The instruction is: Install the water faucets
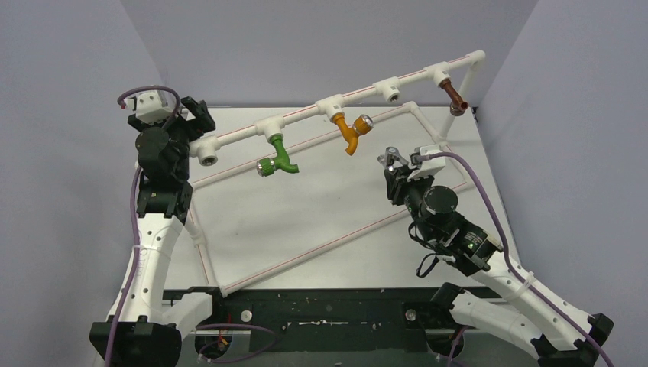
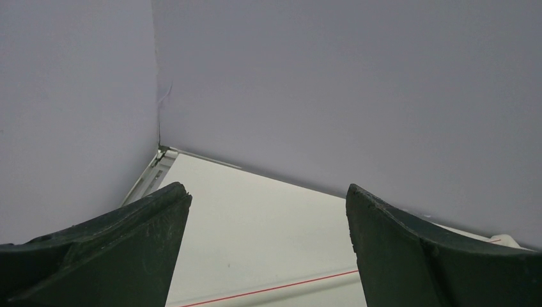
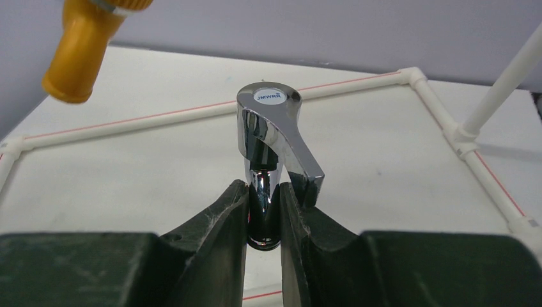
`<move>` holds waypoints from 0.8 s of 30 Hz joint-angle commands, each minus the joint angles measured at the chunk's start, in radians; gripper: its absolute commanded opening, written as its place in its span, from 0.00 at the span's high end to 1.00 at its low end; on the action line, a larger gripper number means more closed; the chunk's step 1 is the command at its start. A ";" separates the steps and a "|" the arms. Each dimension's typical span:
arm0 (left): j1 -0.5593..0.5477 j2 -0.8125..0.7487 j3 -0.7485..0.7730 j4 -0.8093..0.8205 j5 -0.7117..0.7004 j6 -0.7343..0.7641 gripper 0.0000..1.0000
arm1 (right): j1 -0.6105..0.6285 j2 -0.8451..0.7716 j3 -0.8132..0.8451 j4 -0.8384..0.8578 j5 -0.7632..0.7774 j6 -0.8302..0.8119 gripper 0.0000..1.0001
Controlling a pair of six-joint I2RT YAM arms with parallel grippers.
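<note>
My right gripper (image 3: 263, 192) is shut on a shiny chrome water faucet (image 3: 271, 137) with a lever handle, holding it by its body above the table. From above, that chrome faucet (image 1: 393, 157) sits at the right gripper (image 1: 397, 164), below the white pipe rail (image 1: 306, 116). On the rail hang a green faucet (image 1: 279, 159), an orange faucet (image 1: 351, 131) and a brown faucet (image 1: 456, 98). Two sockets on the rail are bare, one at the left end (image 1: 208, 159) and one right of the orange faucet (image 1: 393, 95). The left gripper (image 2: 268, 198) is open and holds nothing, up by the rail's left end.
A white pipe frame with red stripes (image 1: 306, 252) lies on the white table and borders it. Grey walls close the back and both sides. The orange faucet's spout (image 3: 80, 54) hangs at the upper left of the right wrist view. An upright pipe (image 3: 505, 80) stands at the right.
</note>
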 commanded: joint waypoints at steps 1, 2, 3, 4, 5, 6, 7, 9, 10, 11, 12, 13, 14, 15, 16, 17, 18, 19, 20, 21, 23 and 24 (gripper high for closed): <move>-0.010 0.024 -0.109 -0.141 0.051 0.025 0.10 | -0.095 0.027 0.007 0.238 -0.056 -0.092 1.00; -0.010 0.022 -0.121 -0.135 0.055 0.020 0.10 | -0.123 0.037 0.009 0.254 -0.086 -0.101 1.00; -0.007 0.023 -0.128 -0.132 0.059 0.016 0.10 | -0.155 0.047 0.010 0.270 -0.120 -0.108 1.00; -0.005 0.024 -0.132 -0.136 0.068 0.010 0.10 | -0.186 0.055 0.009 0.291 -0.158 -0.107 1.00; -0.005 0.024 -0.131 -0.140 0.074 0.007 0.10 | -0.222 0.065 0.007 0.312 -0.195 -0.103 1.00; -0.005 0.023 -0.133 -0.142 0.078 0.001 0.10 | -0.257 0.072 0.002 0.335 -0.231 -0.100 1.00; -0.004 0.020 -0.137 -0.140 0.083 -0.005 0.10 | -0.293 0.079 -0.002 0.358 -0.269 -0.092 1.00; -0.004 0.008 -0.147 -0.136 0.088 -0.013 0.10 | -0.369 0.092 -0.010 0.399 -0.348 -0.072 1.00; -0.003 0.003 -0.153 -0.138 0.087 -0.015 0.10 | -0.407 0.099 -0.015 0.419 -0.389 -0.063 1.00; -0.003 0.000 -0.156 -0.139 0.086 -0.017 0.10 | -0.443 0.106 -0.020 0.438 -0.443 -0.051 1.00; -0.003 -0.003 -0.158 -0.140 0.083 -0.018 0.10 | -0.476 0.113 -0.026 0.457 -0.490 -0.039 1.00; -0.003 -0.002 -0.158 -0.143 0.082 -0.019 0.10 | -0.510 0.120 -0.036 0.483 -0.532 -0.027 1.00; -0.003 0.000 -0.158 -0.144 0.083 -0.020 0.10 | -0.535 0.123 -0.048 0.517 -0.574 -0.019 1.00; -0.003 0.003 -0.157 -0.145 0.086 -0.023 0.10 | -0.554 0.126 -0.063 0.553 -0.606 -0.017 1.00; -0.003 0.005 -0.156 -0.146 0.091 -0.026 0.10 | -0.567 0.127 -0.077 0.585 -0.632 -0.017 1.00; -0.002 0.008 -0.156 -0.147 0.095 -0.028 0.10 | -0.574 0.129 -0.087 0.612 -0.649 -0.017 1.00; -0.002 0.012 -0.156 -0.148 0.099 -0.029 0.10 | -0.579 0.130 -0.091 0.627 -0.660 -0.021 1.00; -0.001 0.013 -0.155 -0.150 0.099 -0.030 0.10 | -0.581 0.132 -0.092 0.639 -0.671 -0.025 1.00; 0.001 0.015 -0.155 -0.153 0.099 -0.030 0.10 | -0.582 0.136 -0.090 0.645 -0.682 -0.034 1.00; 0.002 0.015 -0.155 -0.154 0.099 -0.029 0.10 | -0.582 0.137 -0.088 0.649 -0.693 -0.040 1.00; 0.003 0.015 -0.155 -0.154 0.101 -0.031 0.10 | -0.582 0.136 -0.085 0.657 -0.703 -0.054 1.00; 0.003 0.015 -0.155 -0.154 0.102 -0.032 0.10 | -0.582 0.135 -0.083 0.664 -0.703 -0.061 1.00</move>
